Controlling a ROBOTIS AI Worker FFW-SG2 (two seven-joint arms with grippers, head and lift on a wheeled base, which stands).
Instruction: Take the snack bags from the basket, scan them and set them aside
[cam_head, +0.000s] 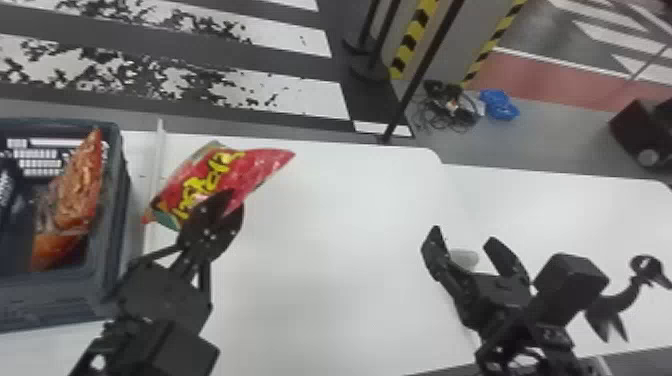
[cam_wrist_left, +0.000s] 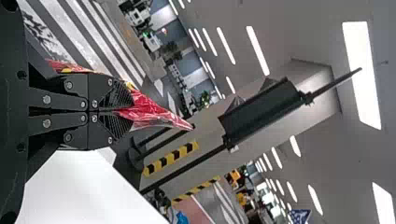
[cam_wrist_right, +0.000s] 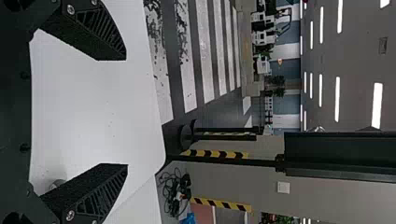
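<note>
In the head view my left gripper is shut on a red snack bag with yellow lettering, over the table beside the basket's right side. The left wrist view has the left gripper with its fingers pinched together on the red bag, part of which juts past the tips. The dark grey basket at the far left holds an orange-red snack bag against its right part. My right gripper stands open over the table's right part; in its wrist view the right gripper has nothing between its fingers.
The white table spans the middle and right. A small pale round object lies behind the right gripper's fingers. A black curved object with a ring-like top stands at the right. A black post rises beyond the table's far edge.
</note>
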